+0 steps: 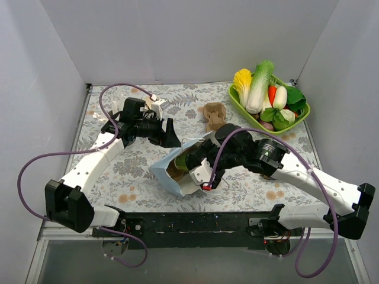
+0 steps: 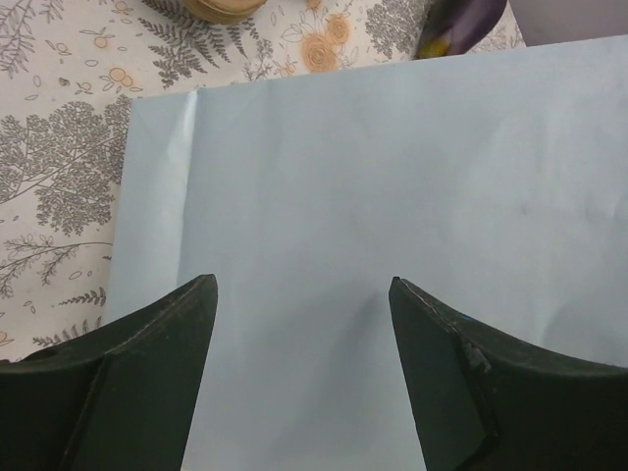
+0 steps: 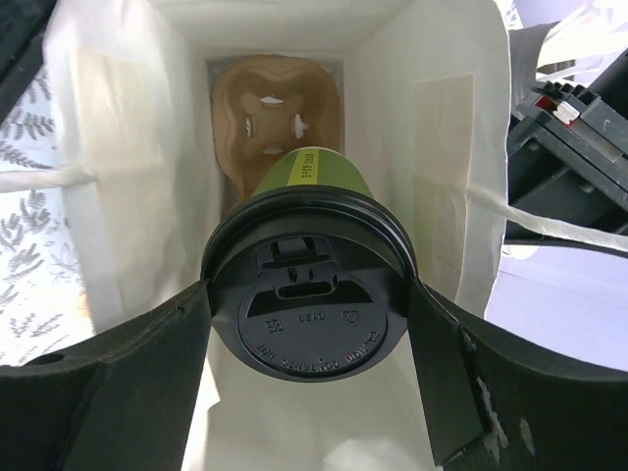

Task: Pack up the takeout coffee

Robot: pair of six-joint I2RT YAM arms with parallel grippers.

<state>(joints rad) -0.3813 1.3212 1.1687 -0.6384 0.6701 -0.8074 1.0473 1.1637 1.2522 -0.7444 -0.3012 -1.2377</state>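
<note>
Right fingers [image 3: 118, 383] grip takeout coffee [image 3: 310, 316], half-hidden inside bag [image 3: 422, 147]; left fingers [image 2: 137, 383] apart, empty.

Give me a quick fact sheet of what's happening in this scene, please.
Bag: light blue paper bag, standing upright, mouth open
Inside bag: brown pulp cup carrier
Right gripper: gripping the takeout coffee by its lid, cup partly inside the bag
Left gripper: fingers apart, over the bag's outer side
Elsewhere: second carrier, vegetable basket
</note>
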